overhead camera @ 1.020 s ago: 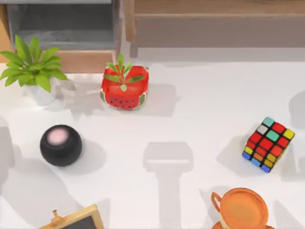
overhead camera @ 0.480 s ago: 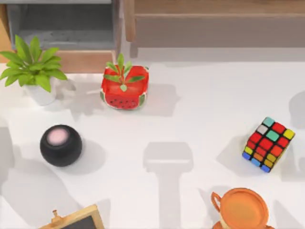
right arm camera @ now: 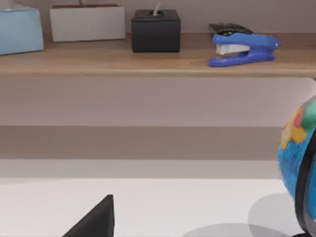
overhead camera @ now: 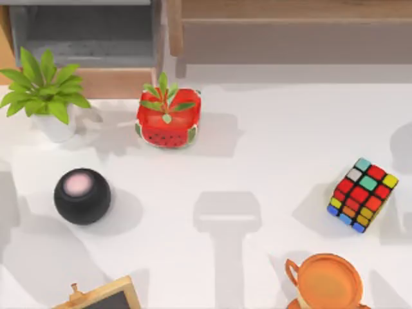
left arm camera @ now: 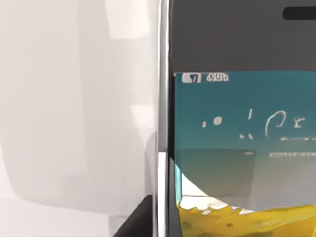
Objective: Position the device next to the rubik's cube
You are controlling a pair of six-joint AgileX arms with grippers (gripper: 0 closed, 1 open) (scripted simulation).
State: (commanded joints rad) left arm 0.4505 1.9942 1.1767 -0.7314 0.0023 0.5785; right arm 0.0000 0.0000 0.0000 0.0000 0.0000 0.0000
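The device (left arm camera: 237, 128) lies very close in the left wrist view: a silver frame edge, a dark bezel, and a lit teal screen with yellow at its lower part. It is held in my left gripper above the white table, and a dark part of my left gripper (left arm camera: 136, 222) shows beside its frame. The rubik's cube (overhead camera: 362, 195) sits at the right side of the table in the top view, turned at an angle. A dark part of my right gripper (right arm camera: 94, 219) shows low over the white table in the right wrist view.
A black ball speaker (overhead camera: 82, 196) sits at the left, with a watermelon pot (overhead camera: 167, 118) and a leafy plant (overhead camera: 45, 90) behind it. An orange cup (overhead camera: 328, 281) and a small framed board (overhead camera: 103, 296) stand at the front edge. Near the right gripper are a globe (right arm camera: 298, 153) and a shelf with a blue stapler (right arm camera: 242, 49).
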